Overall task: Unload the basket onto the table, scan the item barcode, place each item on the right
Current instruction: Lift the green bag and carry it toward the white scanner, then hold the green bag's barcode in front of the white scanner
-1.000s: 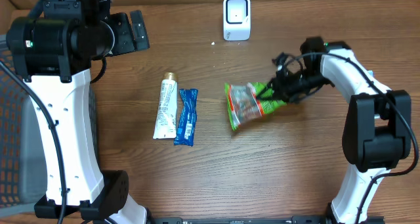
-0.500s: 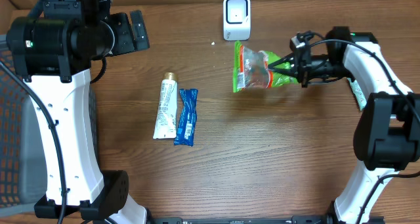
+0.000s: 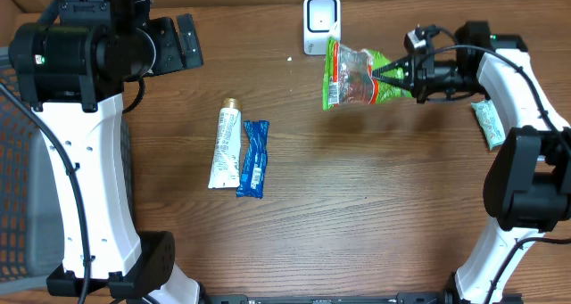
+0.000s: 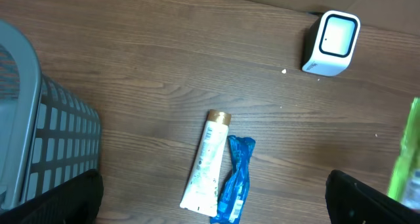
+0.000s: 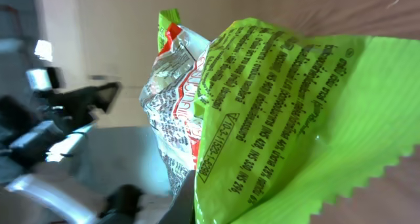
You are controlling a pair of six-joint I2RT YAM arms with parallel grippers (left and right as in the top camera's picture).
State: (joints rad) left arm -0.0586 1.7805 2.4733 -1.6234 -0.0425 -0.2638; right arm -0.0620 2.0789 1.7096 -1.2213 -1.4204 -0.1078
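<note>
- Pinches the snack bag (image 3: 352,75) by its middle with the right gripper (image 3: 399,75), jaws closed tight on the film.
- Carries the bag partly out ahead of the fingertips, apparently lifted off the table (image 3: 357,206), with its far end just beside the white barcode scanner (image 3: 321,23).
- Looks light and soft: thin crinkly film, puffed with air, a clear window over loose contents.
- Likely to flop and twist about the pinch rather than hold an angle.
- Seems slippery as well, being glossy plastic, so best held on the flat double-layer seal, clear of the contents.
- Better not to squeeze the puffed part, for fear of crushing the contents or splitting a seam.
- Shows small print on the green back, close to the right wrist camera, but no barcode made out for certain. Cannot tell which face points at the scanner.
- Leaves the left gripper (image 3: 178,42) spread wide and empty, well apart from the bag, above a white tube (image 4: 207,168) and a blue wrapper (image 4: 235,178) lying side by side.
- Also there, back along the right arm: a second green packet (image 3: 489,124) flat on the table.
</note>
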